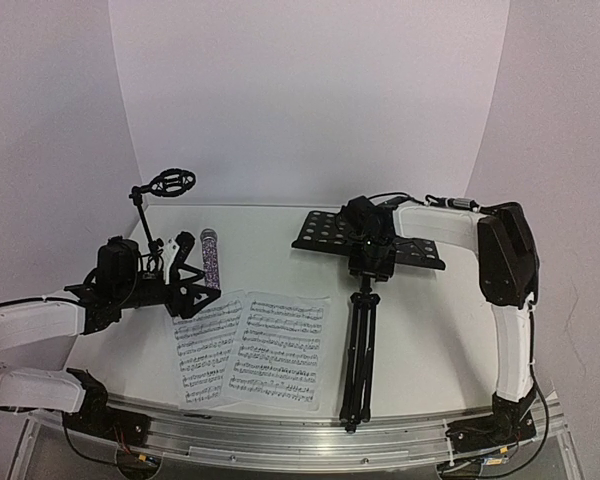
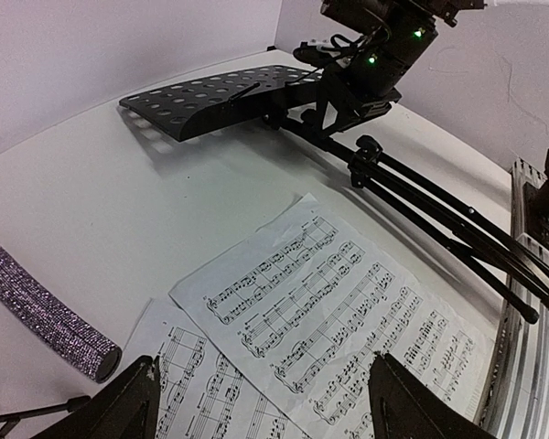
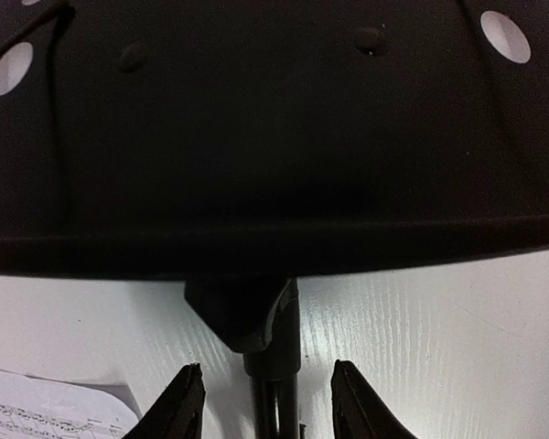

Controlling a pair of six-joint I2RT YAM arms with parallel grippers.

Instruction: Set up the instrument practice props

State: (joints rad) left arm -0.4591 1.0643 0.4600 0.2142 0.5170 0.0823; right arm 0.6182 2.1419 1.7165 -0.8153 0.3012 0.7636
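Stand, music, black, with folded tripod legs (image 1: 358, 340): we log it lying flat on the tabletop (image 1: 430, 320), feet towards the arms and its perforated desk (image 1: 325, 232) at the far end, tilted up a little off the surface. The right gripper (image 3: 267, 366) sits at the neck just below the desk, fingers spread on either side of the post with a gap on each side, so we enter it as released and not gripping. We judge this is the point from which to clamp and raise the stand upright. Sheets, music, white, two: one (image 1: 205, 348) lies beside the other (image 1: 280, 350), overlapping slightly, flat in the near middle of the tabletop, just left of the stand's legs; they wait there, in our reading, because the desk cannot hold them until it is up. Microphone, glittery purple-silver (image 1: 211, 258): lying loose beyond the sheets. Stand, microphone, small, black (image 1: 152, 225): upright at the left, its clip (image 1: 171, 183) holding nothing. The left gripper (image 2: 263, 366) hovers over the sheets near that small stand, fingers wide apart and holding nothing. Containers: none seen; the desk and the clip, the only holders here, are both unfilled.
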